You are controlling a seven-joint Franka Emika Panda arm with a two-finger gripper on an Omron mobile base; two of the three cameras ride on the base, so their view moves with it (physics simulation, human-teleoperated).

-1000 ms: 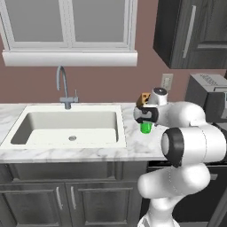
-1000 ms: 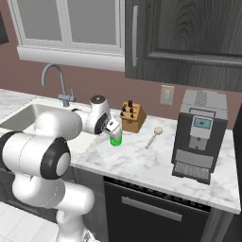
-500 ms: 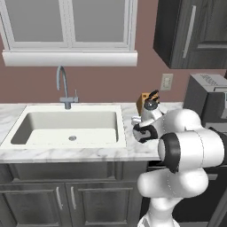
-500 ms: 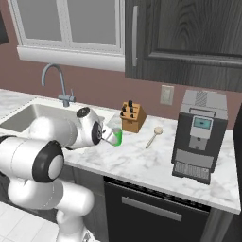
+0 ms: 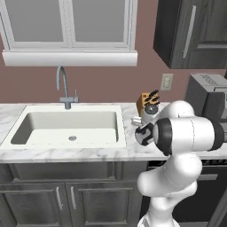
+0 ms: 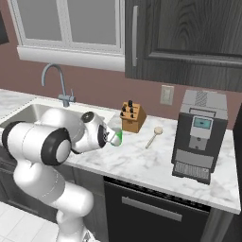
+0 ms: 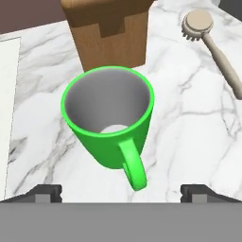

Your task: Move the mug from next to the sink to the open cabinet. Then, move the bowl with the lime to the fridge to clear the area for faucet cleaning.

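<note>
The fingers (image 7: 47, 191) are wide apart, with the mug (image 7: 109, 122) just ahead between them. Next: go forward, then squeeze.

You have one mug (image 7: 109, 124), one wooden knife block (image 7: 108, 31) and one wooden dish brush (image 7: 215, 46) beside it, one sink (image 5: 71, 128), one faucet (image 5: 64, 88), and one coffee machine (image 6: 200, 136) on the counter.
</note>
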